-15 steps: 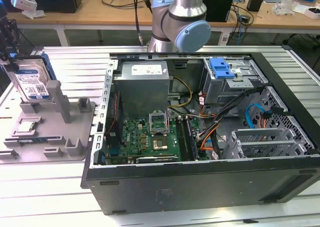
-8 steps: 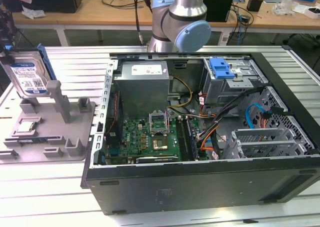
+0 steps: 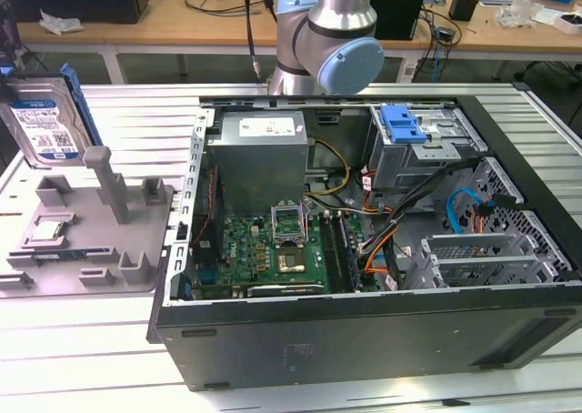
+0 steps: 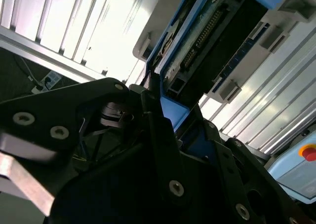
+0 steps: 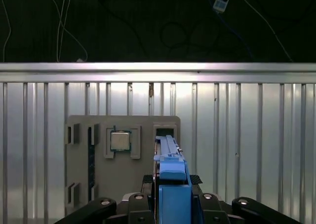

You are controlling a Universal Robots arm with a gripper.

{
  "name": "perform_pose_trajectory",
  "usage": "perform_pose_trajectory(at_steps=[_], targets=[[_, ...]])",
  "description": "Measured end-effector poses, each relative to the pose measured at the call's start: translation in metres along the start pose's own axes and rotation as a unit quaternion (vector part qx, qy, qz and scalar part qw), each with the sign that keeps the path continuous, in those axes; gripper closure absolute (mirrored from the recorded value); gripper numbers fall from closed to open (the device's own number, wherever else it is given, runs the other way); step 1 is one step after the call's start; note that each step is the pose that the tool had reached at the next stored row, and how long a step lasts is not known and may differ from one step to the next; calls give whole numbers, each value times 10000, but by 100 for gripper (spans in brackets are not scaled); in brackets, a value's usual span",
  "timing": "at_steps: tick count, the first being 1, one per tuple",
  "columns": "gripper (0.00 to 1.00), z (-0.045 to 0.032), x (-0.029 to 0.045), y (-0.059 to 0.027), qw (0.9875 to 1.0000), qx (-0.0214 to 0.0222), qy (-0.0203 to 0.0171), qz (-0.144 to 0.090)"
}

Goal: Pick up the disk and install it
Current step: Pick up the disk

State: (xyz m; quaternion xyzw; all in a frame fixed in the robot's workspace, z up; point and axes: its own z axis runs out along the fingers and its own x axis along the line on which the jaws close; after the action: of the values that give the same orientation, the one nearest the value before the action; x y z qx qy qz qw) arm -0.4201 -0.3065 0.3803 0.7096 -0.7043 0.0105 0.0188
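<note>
The disk (image 3: 41, 122), a silver drive with a white-and-blue label in a blue carrier frame, hangs upright and slightly tilted above the grey fixture (image 3: 91, 222) at the exterior view's far left. In the first wrist view, my gripper (image 5: 173, 197) is shut on the blue carrier edge of the disk (image 5: 170, 160), with a dark finger on each side. In the second wrist view, the disk (image 4: 212, 31) shows its circuit-board underside and connector beyond the black gripper (image 4: 163, 120), which clamps the blue frame.
An open computer case (image 3: 364, 340) lies on the slatted metal table, with a blue latch on a grey drive cage (image 3: 405, 122) at its back right. A small square chip (image 5: 120, 140) sits in the grey fixture (image 5: 79, 184). A workbench with cables runs behind.
</note>
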Motion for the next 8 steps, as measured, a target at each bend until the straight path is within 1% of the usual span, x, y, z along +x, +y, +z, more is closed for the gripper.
perform_pose_trajectory(at_steps=[5,8], targets=[[63,-93,4,1,10000,0,0,0],[63,-164,7,2,10000,0,0,0]])
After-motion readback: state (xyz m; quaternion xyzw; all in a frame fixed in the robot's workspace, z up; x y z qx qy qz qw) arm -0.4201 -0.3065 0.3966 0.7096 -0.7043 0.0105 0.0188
